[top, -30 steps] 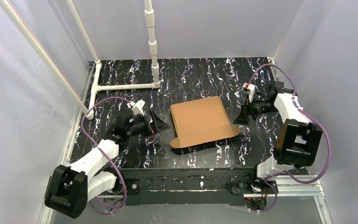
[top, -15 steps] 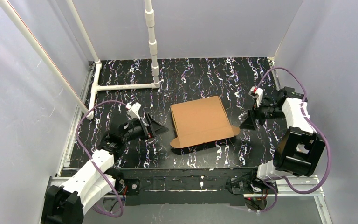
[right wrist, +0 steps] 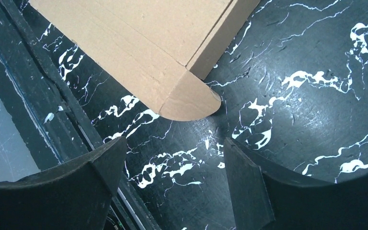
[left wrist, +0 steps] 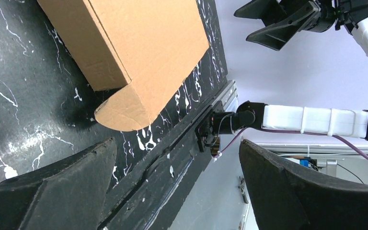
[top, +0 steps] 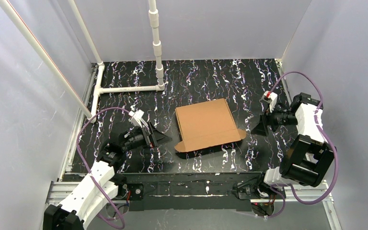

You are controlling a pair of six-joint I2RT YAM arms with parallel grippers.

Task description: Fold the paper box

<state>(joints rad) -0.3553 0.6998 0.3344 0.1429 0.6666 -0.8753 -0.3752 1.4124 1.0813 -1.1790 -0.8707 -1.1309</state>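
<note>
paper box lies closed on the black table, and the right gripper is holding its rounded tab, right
No. The paper box lies closed on the black table, but the right gripper is open and clear of its rounded tab; the right wrist view shows the gap.

Robotics laboratory test cell: pale panels (top: 24, 120) enclose a black marbled table (top: 206, 76) with a white pipe frame (top: 156, 43), aluminium rails (top: 71, 148), and a left arm (top: 88, 187) and right arm (top: 309, 117) trailing purple cables (top: 78, 143).

The left gripper (left wrist: 176, 143) stands wide open — the paper box (left wrist: 143, 38) lies apart on the black table (left wrist: 19, 110).
</note>
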